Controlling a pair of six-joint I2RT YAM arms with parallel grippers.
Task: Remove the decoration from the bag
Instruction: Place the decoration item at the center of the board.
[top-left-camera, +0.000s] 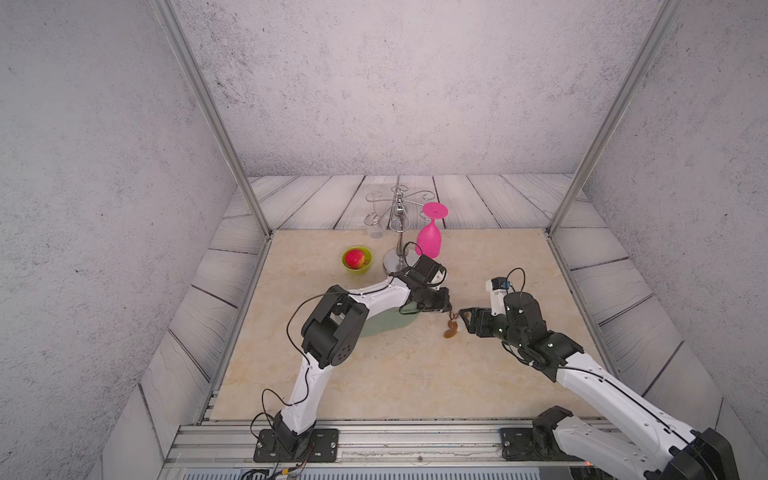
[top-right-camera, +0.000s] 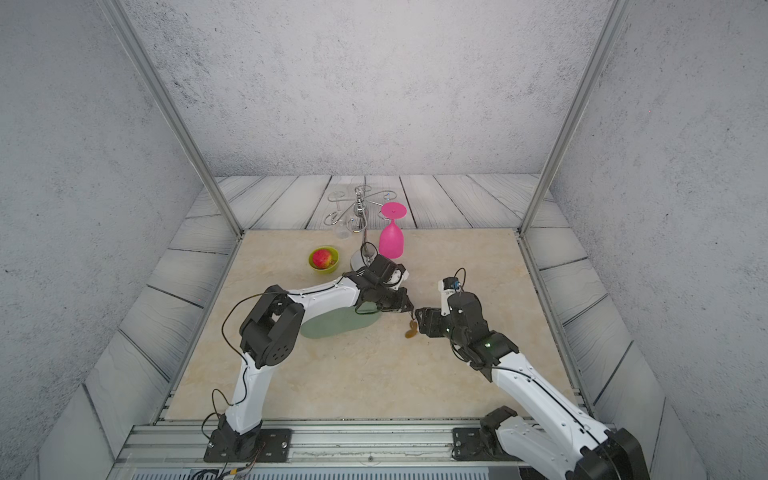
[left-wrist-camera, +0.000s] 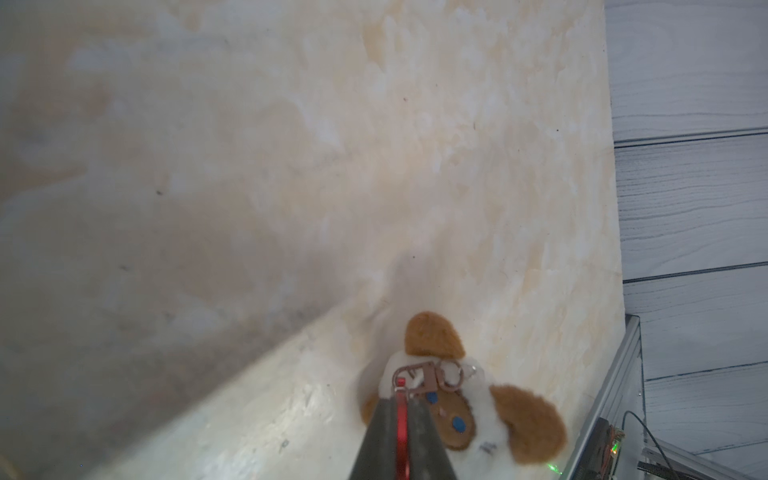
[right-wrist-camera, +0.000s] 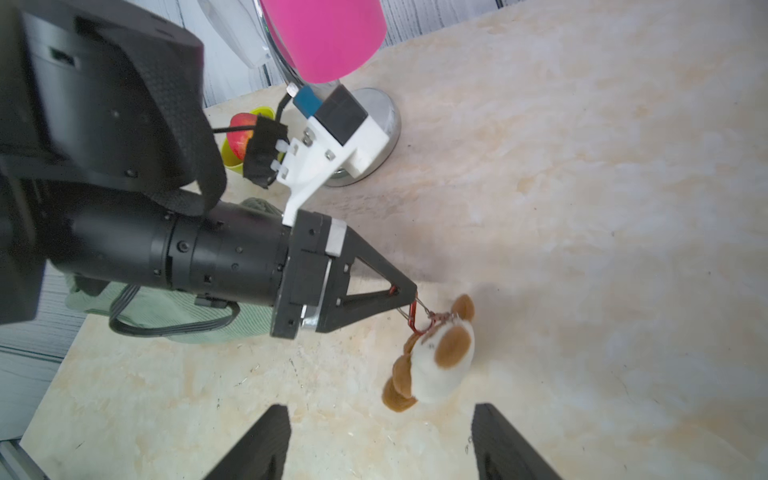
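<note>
Marbled beige tabletop (top-left-camera: 374, 374), grey walls all round, and the left gripper (right-wrist-camera: 409, 293) is pinched tight on the red clasp (left-wrist-camera: 401, 411): jaws together, thin metal nipped right at the tips. Off that clasp hangs the decoration (right-wrist-camera: 440, 365), white plush with brown ears, low over the surface; touching it or not, hard to say. The bag (top-left-camera: 386, 324) lies flat under the left arm, apart from the decoration. The right gripper (right-wrist-camera: 380, 409) hovers just beside the decoration, fingers spread wide, holding nothing.
</note>
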